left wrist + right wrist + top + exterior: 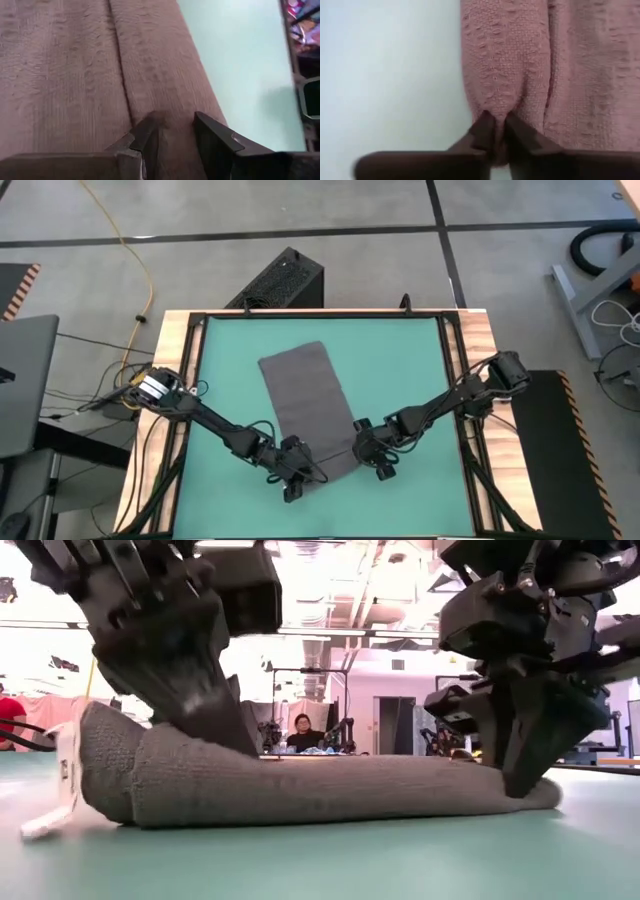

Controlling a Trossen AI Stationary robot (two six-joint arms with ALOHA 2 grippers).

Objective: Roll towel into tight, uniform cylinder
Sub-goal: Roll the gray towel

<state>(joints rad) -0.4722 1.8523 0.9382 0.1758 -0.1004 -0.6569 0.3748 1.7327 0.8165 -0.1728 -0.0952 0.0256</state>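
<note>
I have the left pincer (291,480) part open over the towel and the right pincer (378,464) pinching its rolled near edge. I should advance both evenly, keeping the roll tight. Beyond the pincers its long axis runs away across the green surface (400,370), slightly skewed.

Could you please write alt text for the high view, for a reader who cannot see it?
Seen from above, a dark grey towel lies lengthwise on a green mat, and both arms reach to its near end: the left gripper is part open and the right gripper pinches a corner of the started roll. Wooden table edges frame the mat.
</note>
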